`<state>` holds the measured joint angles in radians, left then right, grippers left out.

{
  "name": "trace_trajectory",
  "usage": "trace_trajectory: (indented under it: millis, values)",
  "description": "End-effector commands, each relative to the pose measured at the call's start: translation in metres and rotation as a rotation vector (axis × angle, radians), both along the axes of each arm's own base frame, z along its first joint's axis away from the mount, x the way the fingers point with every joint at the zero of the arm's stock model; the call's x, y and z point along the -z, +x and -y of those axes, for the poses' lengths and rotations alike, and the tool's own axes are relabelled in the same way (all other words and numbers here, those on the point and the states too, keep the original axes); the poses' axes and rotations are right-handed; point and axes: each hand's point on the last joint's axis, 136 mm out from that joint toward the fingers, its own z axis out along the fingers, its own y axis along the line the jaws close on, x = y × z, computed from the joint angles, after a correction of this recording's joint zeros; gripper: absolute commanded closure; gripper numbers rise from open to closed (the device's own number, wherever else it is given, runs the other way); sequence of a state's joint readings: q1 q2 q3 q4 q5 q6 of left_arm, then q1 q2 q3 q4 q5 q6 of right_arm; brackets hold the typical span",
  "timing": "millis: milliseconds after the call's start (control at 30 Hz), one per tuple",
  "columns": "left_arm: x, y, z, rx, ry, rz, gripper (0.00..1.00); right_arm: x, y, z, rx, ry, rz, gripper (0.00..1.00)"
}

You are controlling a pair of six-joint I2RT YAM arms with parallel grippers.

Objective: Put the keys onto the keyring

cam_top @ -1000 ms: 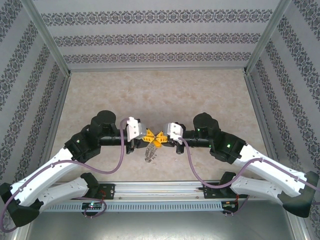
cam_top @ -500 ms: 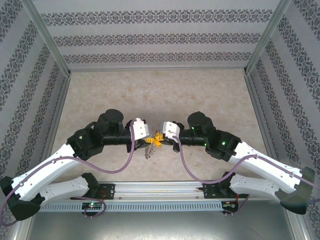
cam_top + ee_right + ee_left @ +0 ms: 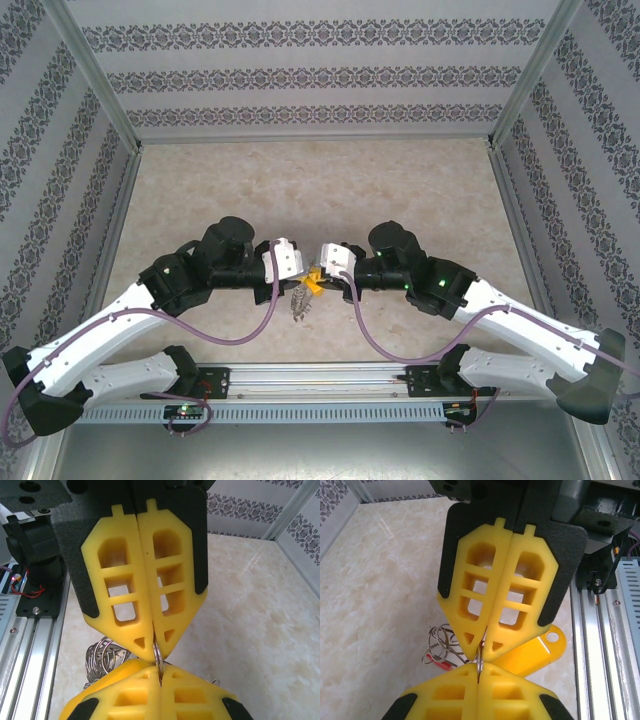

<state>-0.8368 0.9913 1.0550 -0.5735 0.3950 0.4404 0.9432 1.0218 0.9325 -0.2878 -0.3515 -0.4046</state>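
**Left gripper**: yellow fingers are pressing flat together, and their tips are clamping the thin silvery ring of the keyring. It is meeting the right gripper tip to tip above the bench, with both arms reaching in toward the middle.

**Right gripper**: its fingers are also lying flush against each other, with no gap showing along the seam. The tips are pinching the same ring from the opposite side, so the ring is standing on edge between the two pairs of tips.

**Keyring**: beyond the pinched ring, a bunch of thin wire loops is trailing off to one side of the gripper tips and slightly below them. A small red tag is sitting among the loops. Seen from above, the bunch is lying just on the base side of the two grippers.

**Key**: a flat yellow-orange piece with a round hole at one end is lying close beside the gripper tips, partly behind a right gripper finger. Its holed end is pointing toward the metal base rail. Whether it is hooked onto the ring cannot be told.
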Motion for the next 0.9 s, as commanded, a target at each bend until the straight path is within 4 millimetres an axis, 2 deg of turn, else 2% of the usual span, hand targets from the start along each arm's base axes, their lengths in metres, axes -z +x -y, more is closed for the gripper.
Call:
trace_trajectory:
  millis: [0,133,233,400,667,867]
  values:
    - [-0.015,-0.004,0.006,0.033,-0.032,0.02,1.0,-0.028,-0.008,-0.008,-0.054,0.065,0.056,1.0]
    - [-0.024,-0.01,0.004,0.046,-0.079,0.032,1.0,-0.028,-0.009,-0.005,-0.039,0.081,0.049,0.83]
    - [-0.029,-0.017,0.003,0.065,-0.111,0.029,1.0,-0.025,-0.009,-0.002,-0.022,0.087,0.042,0.78]
    - [-0.035,-0.022,0.003,0.078,-0.158,0.028,1.0,-0.023,-0.013,0.001,-0.028,0.095,0.027,0.8]
    - [-0.044,-0.027,0.008,0.104,-0.275,0.024,1.0,-0.025,-0.019,-0.001,-0.064,0.111,0.022,0.9]
    - [-0.051,-0.024,0.006,0.082,-0.331,0.056,1.0,-0.023,-0.021,-0.002,-0.077,0.111,0.015,0.88]
